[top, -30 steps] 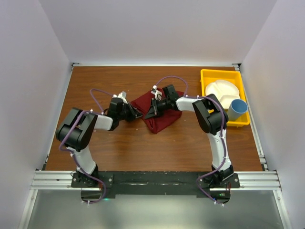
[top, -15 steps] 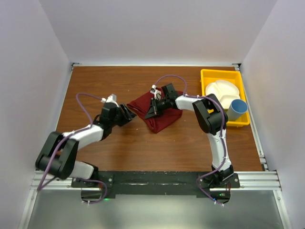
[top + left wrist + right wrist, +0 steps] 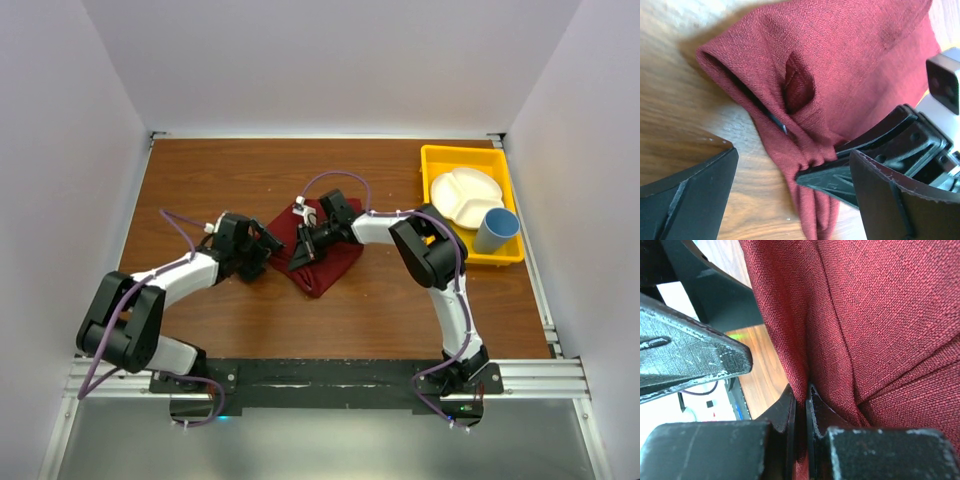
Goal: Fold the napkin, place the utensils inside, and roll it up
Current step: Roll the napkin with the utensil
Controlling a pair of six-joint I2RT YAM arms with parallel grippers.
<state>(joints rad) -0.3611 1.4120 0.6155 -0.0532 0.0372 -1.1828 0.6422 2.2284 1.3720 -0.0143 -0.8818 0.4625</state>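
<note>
We see a brown wooden desk (image 3: pixel 200 180) carrying 2 things: the napkin (image 3: pixel 335 262) near its middle, a yellow tray (image 3: pixel 462 151) at its far right corner.

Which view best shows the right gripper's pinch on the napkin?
Right wrist: the right gripper is shut on a fold of the napkin, seen close up. Left wrist shows that pinch from the side, framed by the open left gripper. Top external shows it small, details lost.

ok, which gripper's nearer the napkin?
Right. The right gripper is shut on a fold of the napkin, so it is touching. The left gripper is open at the napkin's left edge, jaws facing the cloth and gripping nothing.
</note>
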